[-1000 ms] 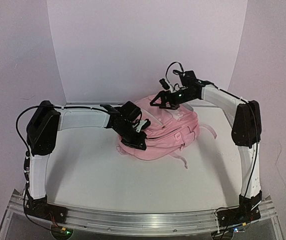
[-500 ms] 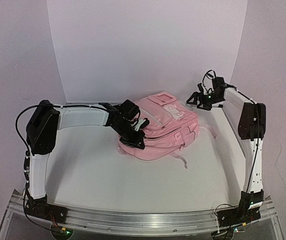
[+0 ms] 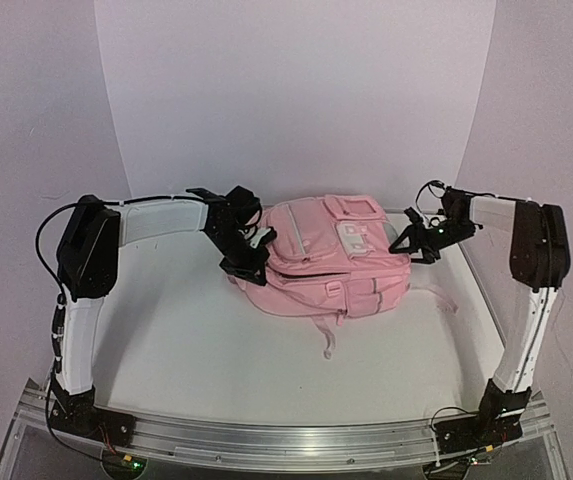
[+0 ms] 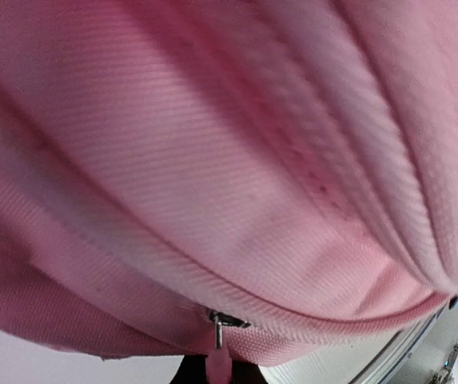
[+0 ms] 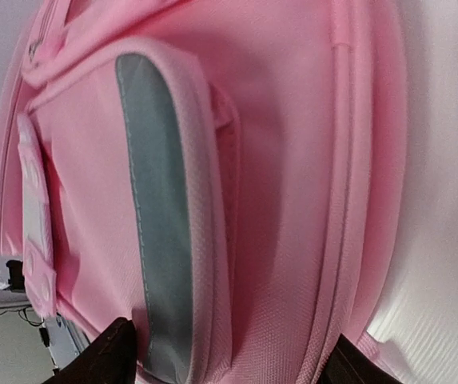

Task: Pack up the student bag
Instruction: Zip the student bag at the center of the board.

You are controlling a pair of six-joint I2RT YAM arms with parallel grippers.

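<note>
White table [image 3: 186,350], pale curved backdrop [image 3: 296,90] behind. The student bag [image 3: 326,255] lies on its back toward the table's far edge, about mid-width, front pockets up. One strap [image 3: 328,335] trails off it toward the near edge. The left gripper [image 3: 249,262] is at the bag's left end, jaws together and pinching the pink zip pull [image 4: 219,362] - its wrist view is filled with pink fabric. The right gripper [image 3: 406,243] is at the bag's right end, jaws apart. Its fingertips [image 5: 113,352] straddle the side pocket [image 5: 161,216] with the grey strip - contact unclear.
</note>
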